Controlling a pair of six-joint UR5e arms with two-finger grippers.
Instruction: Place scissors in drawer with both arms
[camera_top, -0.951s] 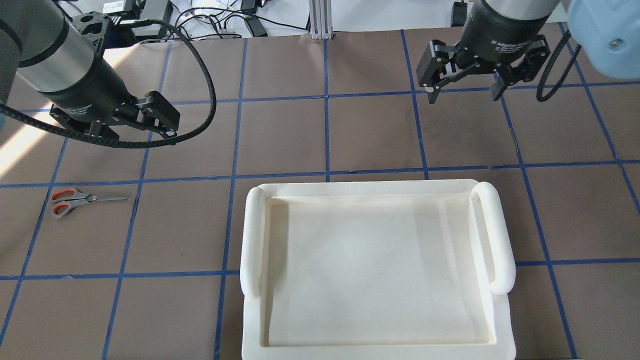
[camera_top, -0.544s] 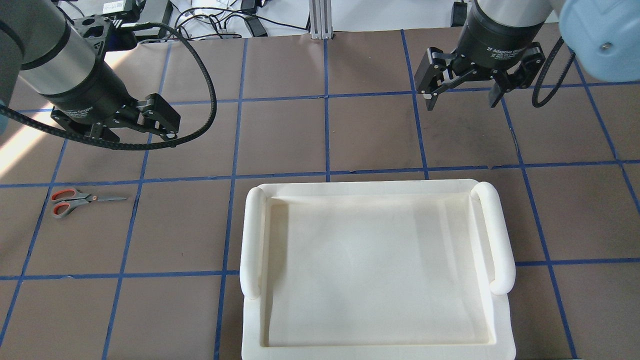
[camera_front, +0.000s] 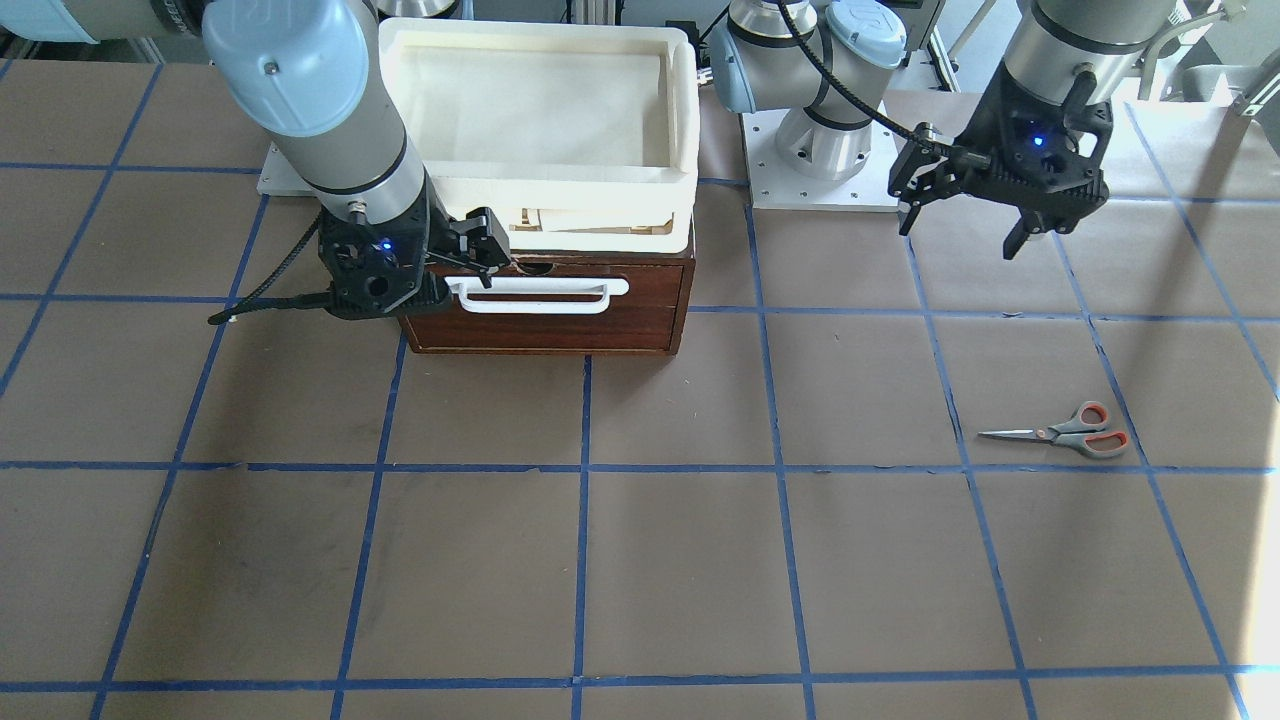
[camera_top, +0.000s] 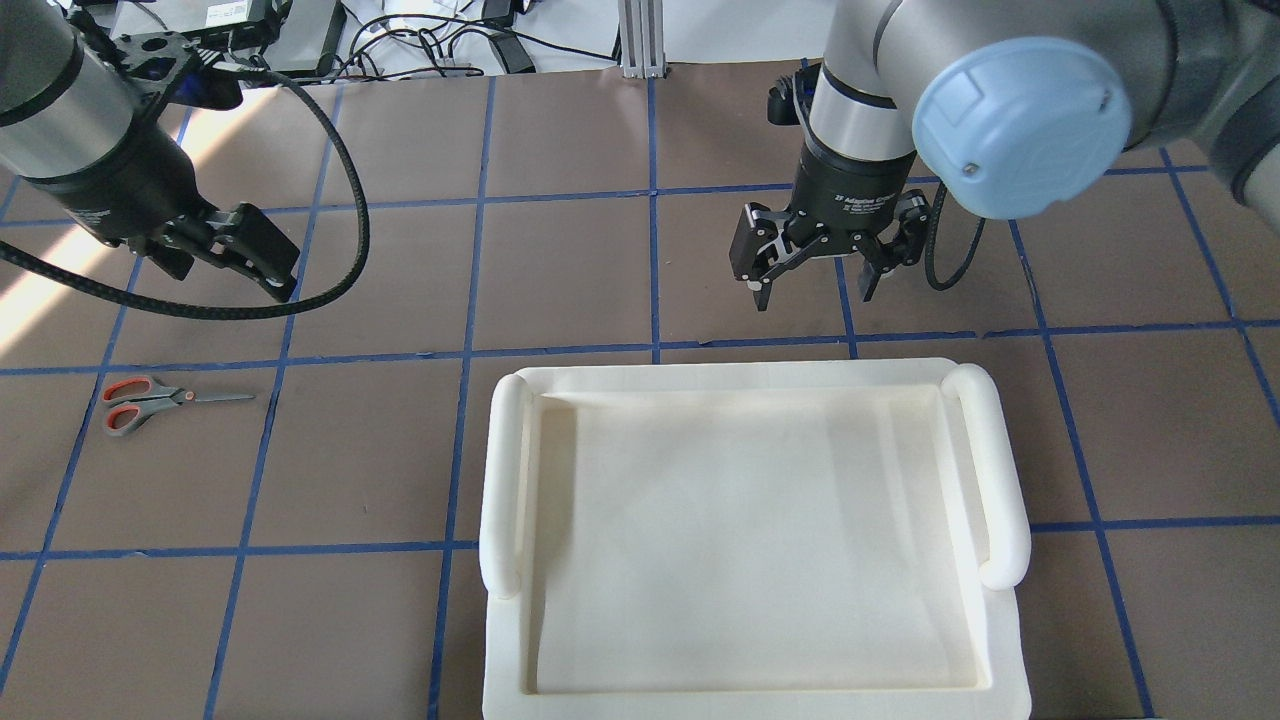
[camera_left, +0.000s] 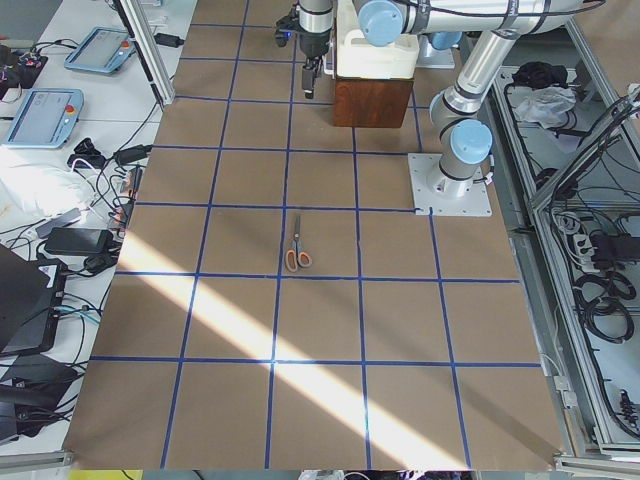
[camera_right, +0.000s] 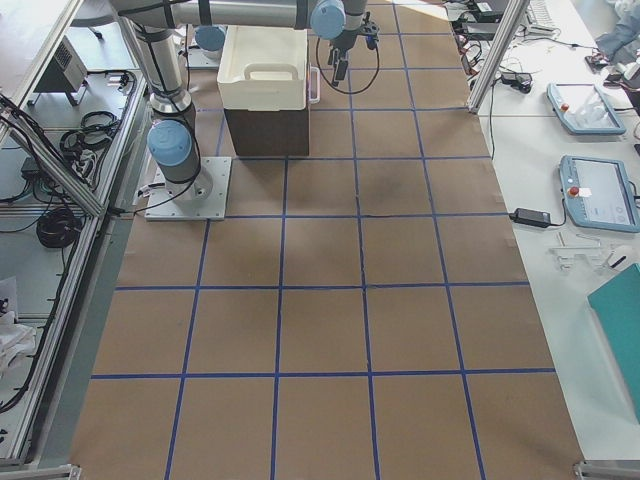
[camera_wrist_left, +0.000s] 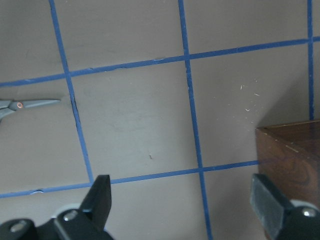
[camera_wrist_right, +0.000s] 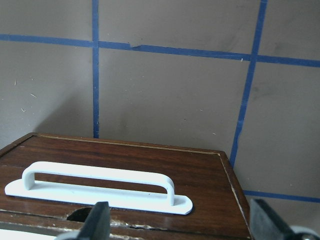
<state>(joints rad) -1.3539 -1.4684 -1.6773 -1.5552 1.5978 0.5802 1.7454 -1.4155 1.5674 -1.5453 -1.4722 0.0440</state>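
Note:
The scissors (camera_top: 150, 398) lie flat on the brown table at the far left, blades pointing right; they also show in the front view (camera_front: 1065, 432) and at the left edge of the left wrist view (camera_wrist_left: 25, 105). My left gripper (camera_top: 250, 260) is open and empty, above the table behind the scissors (camera_front: 960, 225). The dark brown drawer (camera_front: 545, 325) carries a white bar handle (camera_front: 540, 293). My right gripper (camera_front: 470, 250) is open and empty, just above the handle's end; the right wrist view looks down on the handle (camera_wrist_right: 100, 182).
A white foam tray (camera_top: 510, 470) sits on top of the drawer's cabinet and hides it from overhead. A strip of pale plywood (camera_front: 560, 220) shows between tray and drawer front. Blue tape lines grid the table.
My right arm has swung left and down toward the tray's far edge and the drawer front. My left gripper has shifted left and turned a little. The scissors have not moved.

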